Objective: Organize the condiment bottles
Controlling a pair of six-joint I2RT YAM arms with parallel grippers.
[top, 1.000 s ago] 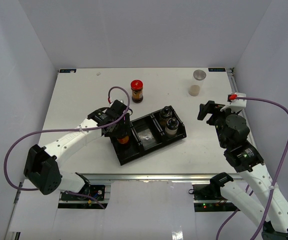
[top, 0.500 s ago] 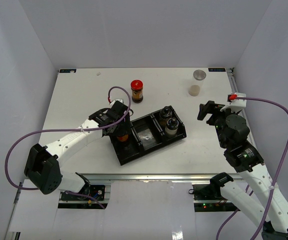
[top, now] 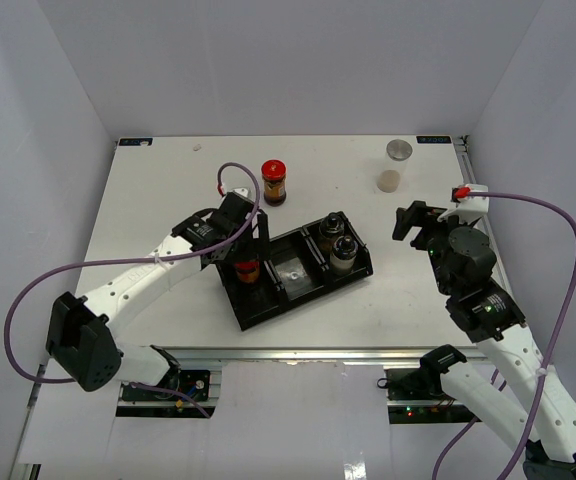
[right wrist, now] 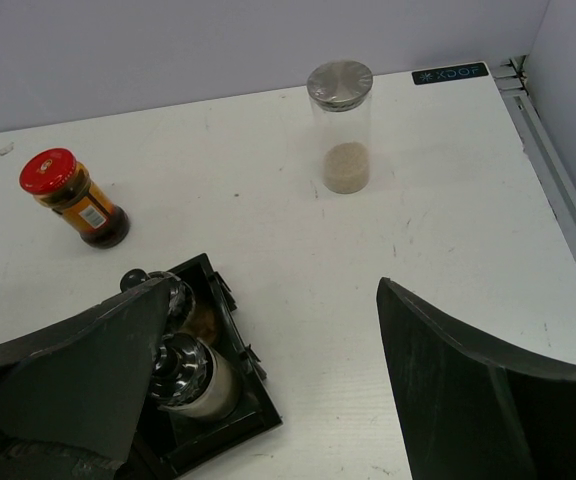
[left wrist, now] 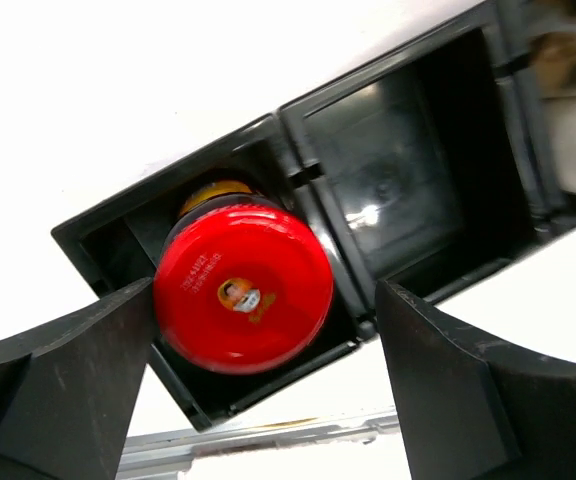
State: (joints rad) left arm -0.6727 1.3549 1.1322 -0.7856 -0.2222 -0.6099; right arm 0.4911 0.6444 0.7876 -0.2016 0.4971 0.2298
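White tabletop (top: 148, 200), black tray (top: 293, 272): red-lidded jar (left wrist: 243, 290) seated in left end compartment.
Left gripper (left wrist: 263, 310) spread wide, clear of lid; right gripper (right wrist: 268, 300) agape, empty. Placement looks done; next, lift off and fetch second red-lidded jar (top: 273, 181).

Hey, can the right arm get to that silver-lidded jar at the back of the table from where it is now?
Probably yes. The right gripper is open and points toward the silver-lidded jar, which stands upright with only bare table between them.
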